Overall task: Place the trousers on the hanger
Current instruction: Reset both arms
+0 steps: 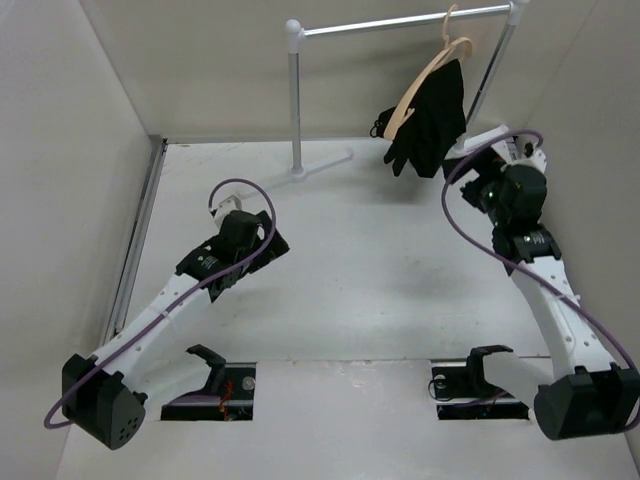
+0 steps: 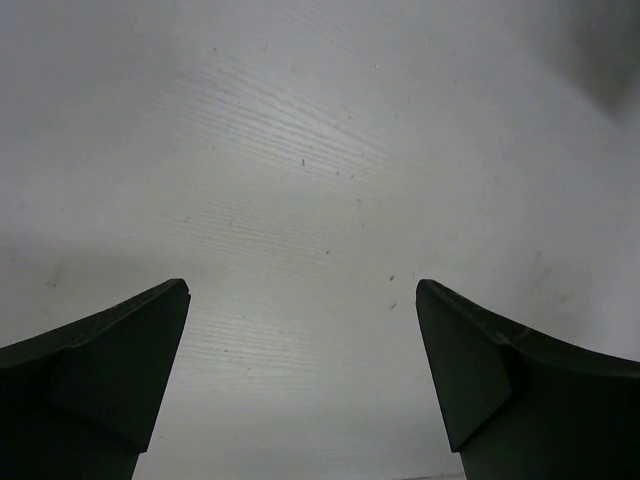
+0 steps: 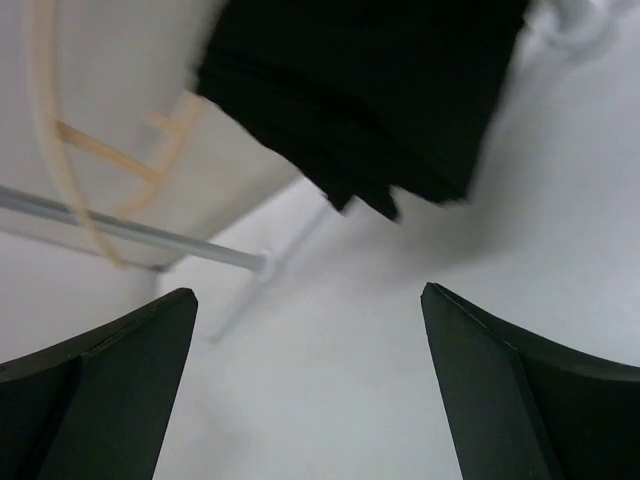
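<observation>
The black trousers (image 1: 432, 118) hang draped over the tan wooden hanger (image 1: 418, 88), whose hook sits on the white rack's bar at the back right. My right gripper (image 1: 466, 163) is open and empty, just below and to the right of the trousers, not touching them. In the right wrist view the trousers (image 3: 370, 90) fill the top, the hanger (image 3: 60, 150) shows at the left, and the gripper (image 3: 308, 295) is empty. My left gripper (image 1: 268, 240) is open and empty over the bare table at mid-left. The left wrist view shows it (image 2: 302, 290) above white table only.
The white tubular rack (image 1: 295, 100) stands at the back, its post and foot left of the trousers; both show in the right wrist view. White walls close in left, back and right. Two dark openings (image 1: 210, 390) (image 1: 480, 388) lie at the near table edge.
</observation>
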Controlling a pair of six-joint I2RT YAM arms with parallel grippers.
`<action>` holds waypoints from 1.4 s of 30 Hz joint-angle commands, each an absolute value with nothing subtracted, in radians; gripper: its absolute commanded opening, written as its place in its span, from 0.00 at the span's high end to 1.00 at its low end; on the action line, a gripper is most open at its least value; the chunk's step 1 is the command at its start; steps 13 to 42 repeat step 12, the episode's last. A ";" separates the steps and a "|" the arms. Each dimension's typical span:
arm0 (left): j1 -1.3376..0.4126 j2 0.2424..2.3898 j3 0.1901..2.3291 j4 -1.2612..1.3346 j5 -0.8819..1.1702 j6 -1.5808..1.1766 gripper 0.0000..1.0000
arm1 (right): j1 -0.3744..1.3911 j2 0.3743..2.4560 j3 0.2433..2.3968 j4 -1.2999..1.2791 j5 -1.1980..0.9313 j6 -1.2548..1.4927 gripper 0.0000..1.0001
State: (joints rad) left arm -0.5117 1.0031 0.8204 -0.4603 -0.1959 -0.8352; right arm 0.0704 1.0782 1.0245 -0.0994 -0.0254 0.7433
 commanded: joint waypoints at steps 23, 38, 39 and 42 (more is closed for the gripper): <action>-0.674 1.120 0.857 -0.396 -0.175 -0.735 0.00 | 0.085 0.822 0.755 -0.569 0.374 0.605 0.00; -0.674 1.120 0.857 -0.396 -0.175 -0.735 0.00 | 0.085 0.822 0.755 -0.569 0.374 0.605 0.00; -0.674 1.120 0.857 -0.396 -0.175 -0.735 0.00 | 0.085 0.822 0.755 -0.569 0.374 0.605 0.00; -0.674 1.120 0.857 -0.396 -0.175 -0.735 0.00 | 0.085 0.822 0.755 -0.569 0.374 0.605 0.00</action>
